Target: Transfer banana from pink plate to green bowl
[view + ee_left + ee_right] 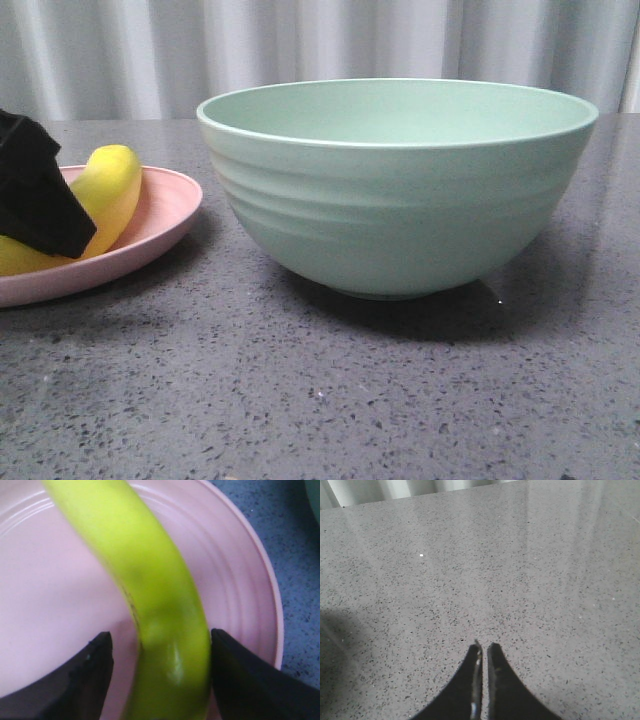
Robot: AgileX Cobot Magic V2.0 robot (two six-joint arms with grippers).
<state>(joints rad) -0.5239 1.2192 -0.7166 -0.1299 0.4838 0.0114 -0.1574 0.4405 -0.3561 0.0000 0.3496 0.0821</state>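
Now I see my left gripper [160,652] spread wide, its fingers [95,670] straddling the banana [150,580], which lies on the pink plate [240,580] beneath. Beyond stands the green bowl [400,190]. My right gripper [484,652] is pinched closed over the bare table [520,570].

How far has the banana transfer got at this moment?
Done: the left gripper has reached the banana, fingers either side. In hand: the grasp; the banana lies on the pink plate, one finger apparently not touching. Left: lifting and placing it in the green bowl.
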